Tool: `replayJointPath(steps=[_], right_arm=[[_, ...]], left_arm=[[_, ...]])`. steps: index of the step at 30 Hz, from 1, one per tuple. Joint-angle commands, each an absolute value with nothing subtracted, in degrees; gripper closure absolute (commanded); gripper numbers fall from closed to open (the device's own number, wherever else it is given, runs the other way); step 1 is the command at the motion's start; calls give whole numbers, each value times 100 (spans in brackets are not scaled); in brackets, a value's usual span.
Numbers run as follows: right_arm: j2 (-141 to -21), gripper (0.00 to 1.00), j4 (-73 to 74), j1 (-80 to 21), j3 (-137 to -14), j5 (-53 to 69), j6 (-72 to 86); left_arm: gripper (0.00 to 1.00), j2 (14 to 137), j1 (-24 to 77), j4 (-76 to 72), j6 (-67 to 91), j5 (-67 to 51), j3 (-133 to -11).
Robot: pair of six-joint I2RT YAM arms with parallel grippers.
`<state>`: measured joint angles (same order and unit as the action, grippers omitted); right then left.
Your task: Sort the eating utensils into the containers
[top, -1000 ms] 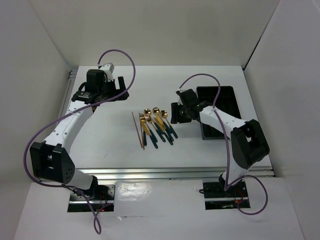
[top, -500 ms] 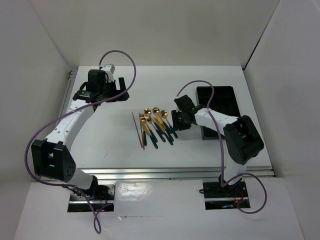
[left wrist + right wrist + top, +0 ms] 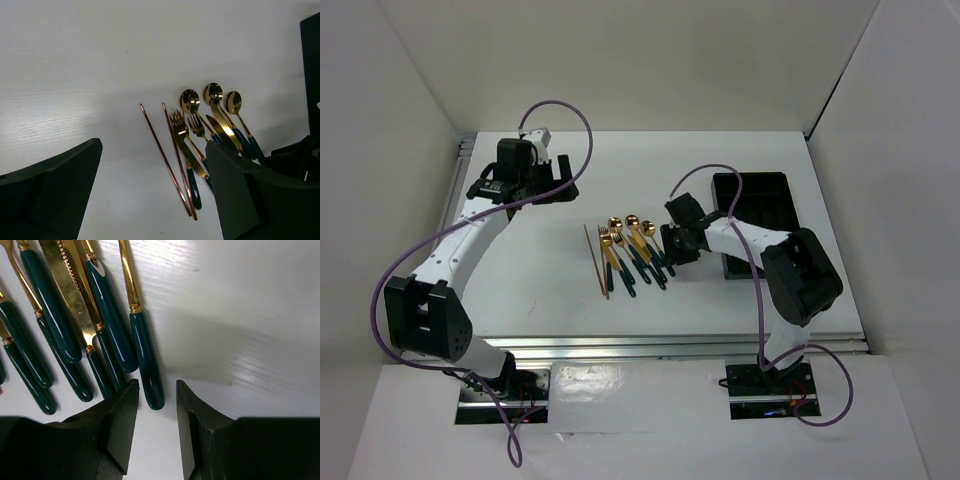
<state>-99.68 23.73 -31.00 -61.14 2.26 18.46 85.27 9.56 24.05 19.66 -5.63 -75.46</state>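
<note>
Several gold-headed utensils with dark teal handles (image 3: 638, 252) lie side by side mid-table, two thin brown chopsticks (image 3: 597, 262) at their left. The left wrist view shows them too, spoons (image 3: 212, 95) and chopsticks (image 3: 167, 155). The black tray (image 3: 757, 213) sits at the right. My right gripper (image 3: 672, 245) is open, low over the table at the handle ends; the rightmost teal handle (image 3: 148, 365) ends just between its fingertips (image 3: 156, 405), untouched. My left gripper (image 3: 560, 178) is open and empty, high at the far left.
White walls enclose the table on three sides. A metal rail (image 3: 670, 345) runs along the near edge. The right arm's purple cable (image 3: 720, 170) arcs over the tray's left side.
My right gripper has moved down and slightly toward the near edge, beside the handle ends of the utensils. The left arm has barely moved.
</note>
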Motion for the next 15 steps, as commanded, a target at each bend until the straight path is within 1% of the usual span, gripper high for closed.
replayJointPath(steps=[1,7,9,11,13,15], right_arm=[[-10116,57,2408,-3182,-6082,114,1872],[-10169,58,2408,-3182,-6082,114,1872],[-10222,61,2408,-3182,-6082,114,1872],[-10274,61,2408,-3182,-6082,62,1872],[-10274,64,2408,-3182,-6082,62,1872],[-10335,66,2408,-3182,-6082,62,1872]], left_arm=[[0,8569,940,2338,1925,-510,-7787],[0,8569,940,2338,1925,-510,-7787],[0,8569,940,2338,1925,-510,-7787],[0,8569,940,2338,1925,-510,-7787],[0,8569,940,2338,1925,-510,-7787],[0,8569,940,2338,1925,-510,-7787]])
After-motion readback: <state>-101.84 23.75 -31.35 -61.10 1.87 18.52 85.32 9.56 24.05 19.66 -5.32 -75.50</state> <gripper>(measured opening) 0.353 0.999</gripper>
